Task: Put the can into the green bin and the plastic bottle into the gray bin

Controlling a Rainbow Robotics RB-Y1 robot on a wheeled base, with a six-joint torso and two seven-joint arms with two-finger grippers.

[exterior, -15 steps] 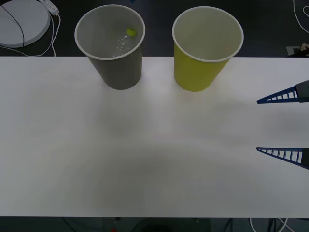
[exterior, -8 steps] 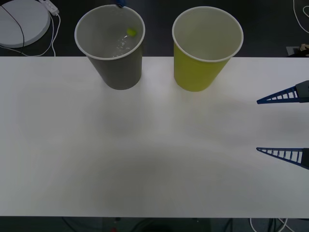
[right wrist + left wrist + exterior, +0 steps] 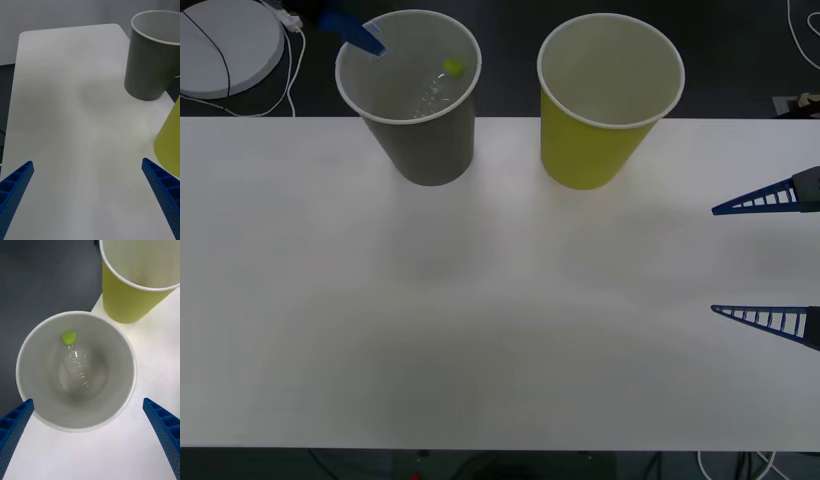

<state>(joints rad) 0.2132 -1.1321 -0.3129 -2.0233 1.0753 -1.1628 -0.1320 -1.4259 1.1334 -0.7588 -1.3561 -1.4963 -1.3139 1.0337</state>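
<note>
The gray bin (image 3: 420, 120) stands upright at the table's far left-centre, with the plastic bottle (image 3: 435, 88) lying inside it, lime-green cap (image 3: 68, 337) up against the wall. To its right stands the green bin (image 3: 595, 135), and what I see of its white inside is bare. The can is out of view. My left gripper (image 3: 88, 401) hovers open above the gray bin's mouth; one blue finger (image 3: 355, 34) shows at that bin's far left rim. My right gripper (image 3: 715, 260) hangs open over the table's right edge, holding nothing.
The white table (image 3: 480, 320) spreads wide in front of both bins. Behind its far edge, at the left, lie a round white disc (image 3: 225, 45) and a white cable (image 3: 292, 70). In the right wrist view, the gray bin (image 3: 152, 56) and the green bin (image 3: 170, 138) stand ahead.
The left gripper's blue finger has come into view at the top and slid leftwards along the gray bin's far rim. Bins, bottle and right gripper have stayed put.
</note>
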